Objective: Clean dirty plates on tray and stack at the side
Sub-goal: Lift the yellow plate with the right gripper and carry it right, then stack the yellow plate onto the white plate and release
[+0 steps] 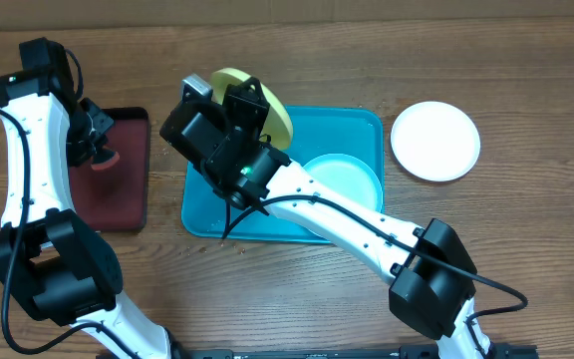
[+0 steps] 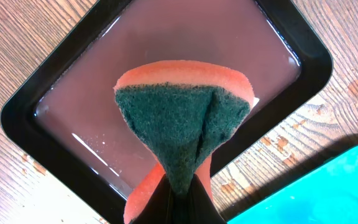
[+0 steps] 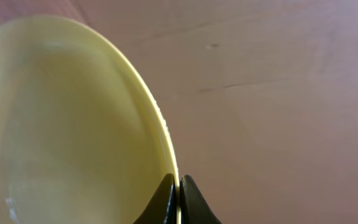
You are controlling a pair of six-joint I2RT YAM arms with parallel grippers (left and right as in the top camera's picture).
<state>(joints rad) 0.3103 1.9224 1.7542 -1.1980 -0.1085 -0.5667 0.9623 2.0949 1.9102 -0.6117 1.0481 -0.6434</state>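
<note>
Progress roughly a third, judging by layout: white plate (image 1: 435,141) lying alone on desk (image 1: 526,249), right of turquoise tray (image 1: 367,125), likely starting stack. Right fingers (image 3: 164,202) pinching rim of yellow-green plate (image 1: 267,110), holding it tilted above tray's left end. Left fingers (image 2: 197,211) clamping folded sponge (image 2: 182,118), hovering over dark red tray (image 2: 55,87). Mint plate (image 1: 352,179) lying in turquoise tray, seemingly awaiting wiping and stacking; smears too small to judge

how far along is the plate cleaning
One looks done: the white plate sits off the blue tray, to its side. In hand: the right gripper pinches the yellow-green plate; the left gripper holds a sponge over the dark red tray. Left: the mint plate, in the blue tray.
</note>
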